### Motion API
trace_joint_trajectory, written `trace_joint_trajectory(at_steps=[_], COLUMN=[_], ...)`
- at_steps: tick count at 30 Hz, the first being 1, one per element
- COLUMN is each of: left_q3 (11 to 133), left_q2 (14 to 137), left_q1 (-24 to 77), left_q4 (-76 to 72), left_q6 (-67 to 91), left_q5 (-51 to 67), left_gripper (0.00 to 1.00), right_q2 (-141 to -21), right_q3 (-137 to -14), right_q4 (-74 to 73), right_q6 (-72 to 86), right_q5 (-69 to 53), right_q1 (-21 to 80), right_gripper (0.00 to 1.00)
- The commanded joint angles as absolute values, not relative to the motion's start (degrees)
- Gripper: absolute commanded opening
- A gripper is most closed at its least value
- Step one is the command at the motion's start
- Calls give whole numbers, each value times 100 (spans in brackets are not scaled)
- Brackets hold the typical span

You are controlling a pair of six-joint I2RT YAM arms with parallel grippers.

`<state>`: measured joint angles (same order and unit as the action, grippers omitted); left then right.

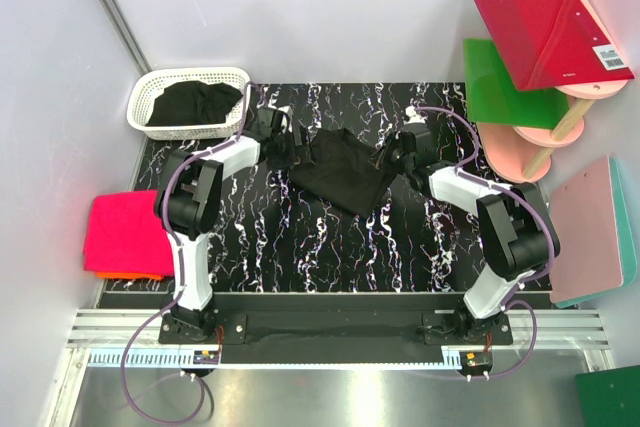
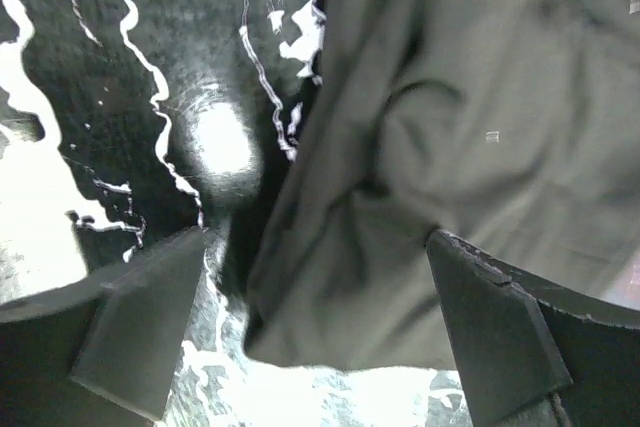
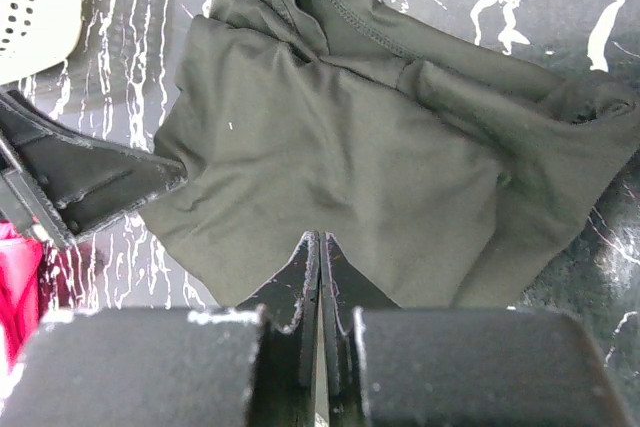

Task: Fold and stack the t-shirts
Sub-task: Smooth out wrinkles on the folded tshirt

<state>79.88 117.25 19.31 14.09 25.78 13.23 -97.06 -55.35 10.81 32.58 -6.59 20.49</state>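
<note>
Toward the far middle of the black white-veined desk (image 1: 300, 247), a crumpled black cloth t-shirt (image 1: 338, 169) lies between the left gripper (image 2: 320, 297), jaws spread wide around its left edge, and the right gripper (image 3: 320, 247), pressed together at its right edge.

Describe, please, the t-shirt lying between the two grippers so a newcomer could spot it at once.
Start at the black, white-veined table. Near its middle lies a crumpled black t-shirt. Unlike the other black shirt, it is outside the white basket, and unlike the pink one it is unfolded.
</note>
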Motion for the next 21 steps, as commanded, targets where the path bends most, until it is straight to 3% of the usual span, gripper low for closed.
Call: trace_joint_trajectory(at_steps=[1, 7, 10, 11, 14, 15, 16, 21], left_q3=[8208, 8411, 8595, 8761, 9069, 9140, 9228, 8861], left_q2=[12199, 12507, 12638, 12734, 12893, 12937, 13007, 12798], left_q1=[1916, 1942, 1951, 1977, 2065, 2092, 2109, 2162], left_q4=[1556, 1564, 1871, 2133, 2722, 2881, 2996, 3103], left_q6=[2470, 2452, 2347, 2242, 1961, 1890, 1837, 1898], left_q5=[1529, 2161, 2671, 2776, 2927, 2979, 2997, 2639], left_gripper=[99, 98, 82, 66, 31, 8, 0, 0], right_q2=[-9334, -9255, -9220, -9220, -9193, -9185, -9176, -9080], right_q3=[-5520, -5449, -5449, -5449, -5467, -5475, -5476, -5476], right_q4=[1117, 1107, 1099, 1099, 1099, 1099, 1090, 1046], right_q6=[3085, 3111, 3129, 3138, 3182, 3199, 3208, 3226], right_q5=[-404, -334, -308, -308, -351, -352, -360, -396], right_q1=[2101, 2101, 2101, 2101, 2100, 2101, 2101, 2101], right_gripper=[4, 5, 5, 5, 5, 5, 5, 6])
